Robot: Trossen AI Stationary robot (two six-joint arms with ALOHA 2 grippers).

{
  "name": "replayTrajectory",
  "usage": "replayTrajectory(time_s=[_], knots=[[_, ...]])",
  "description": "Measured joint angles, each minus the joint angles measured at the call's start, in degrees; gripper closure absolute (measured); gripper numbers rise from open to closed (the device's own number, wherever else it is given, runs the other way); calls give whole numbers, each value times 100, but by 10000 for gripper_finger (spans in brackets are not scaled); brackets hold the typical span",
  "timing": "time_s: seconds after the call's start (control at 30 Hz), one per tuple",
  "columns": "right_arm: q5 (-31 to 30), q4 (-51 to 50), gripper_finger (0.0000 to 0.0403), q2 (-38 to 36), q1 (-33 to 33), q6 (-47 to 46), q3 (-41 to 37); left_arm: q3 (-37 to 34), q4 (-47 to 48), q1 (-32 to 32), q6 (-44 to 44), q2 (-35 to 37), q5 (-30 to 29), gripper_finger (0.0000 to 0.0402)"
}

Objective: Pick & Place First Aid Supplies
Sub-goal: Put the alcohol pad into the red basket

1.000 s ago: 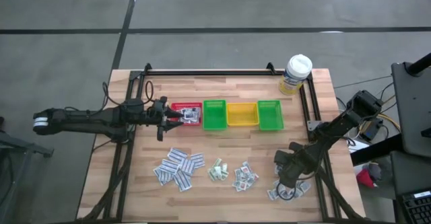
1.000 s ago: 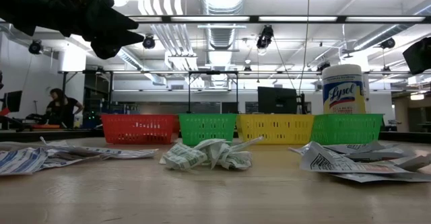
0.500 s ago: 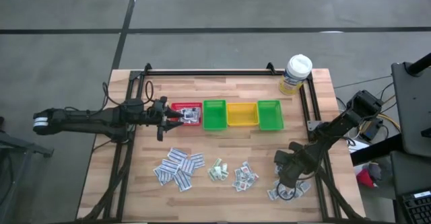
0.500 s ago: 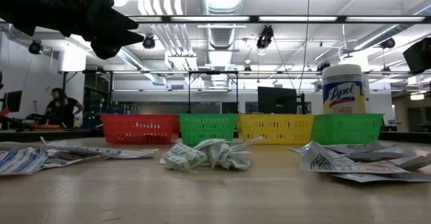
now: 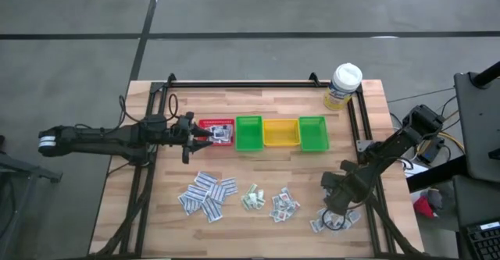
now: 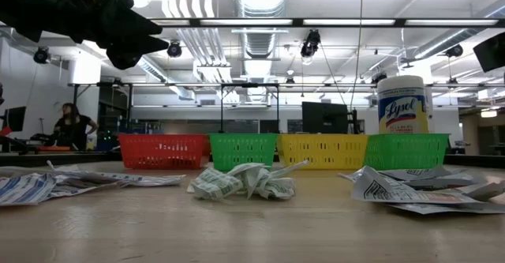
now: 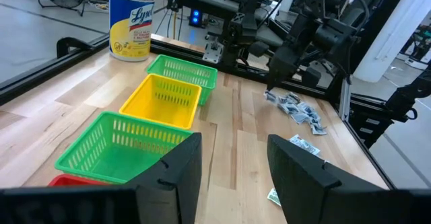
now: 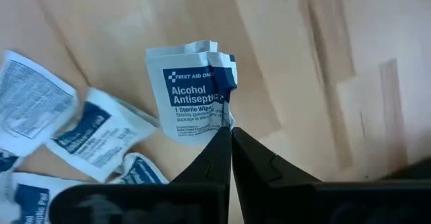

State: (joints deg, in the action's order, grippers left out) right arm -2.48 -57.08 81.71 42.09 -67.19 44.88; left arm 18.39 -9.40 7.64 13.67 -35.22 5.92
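At the left, the left gripper (image 5: 205, 137) hovers with its fingers parted and nothing between them, over the red bin (image 5: 217, 133), where a few packets lie. To its right stand a green bin (image 5: 249, 133), a yellow bin (image 5: 280, 133) and a second green bin (image 5: 312, 133), and behind them a white-capped bottle (image 6: 402, 103) whose yellow label reads "Lysol". On the wooden table (image 5: 266, 104) in front of the bins the first aid supplies lie in loose piles: strip packets (image 5: 208, 195), a green-printed clump (image 5: 252, 197), and squarish ones (image 5: 284, 205). At the far right, the right gripper (image 8: 231, 138) is pinched tight on the edge of a blue-printed packet (image 8: 193, 96) reading "FIRST AID ONLY", "Alcohol Antiseptic", "1 Sterile Wipe", among similar packets (image 8: 87, 135).
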Motion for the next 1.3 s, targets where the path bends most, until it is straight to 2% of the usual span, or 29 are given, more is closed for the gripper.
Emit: replayTrajectory(time_s=[0.47, 1.3], knots=[[-48, 408, 390, 11, 0, 162, -51, 2, 1, -1, -2, 0, 1, 239], [-68, 516, 278, 15, -2, 182, -391, 2, 1, -2, -2, 0, 1, 239]])
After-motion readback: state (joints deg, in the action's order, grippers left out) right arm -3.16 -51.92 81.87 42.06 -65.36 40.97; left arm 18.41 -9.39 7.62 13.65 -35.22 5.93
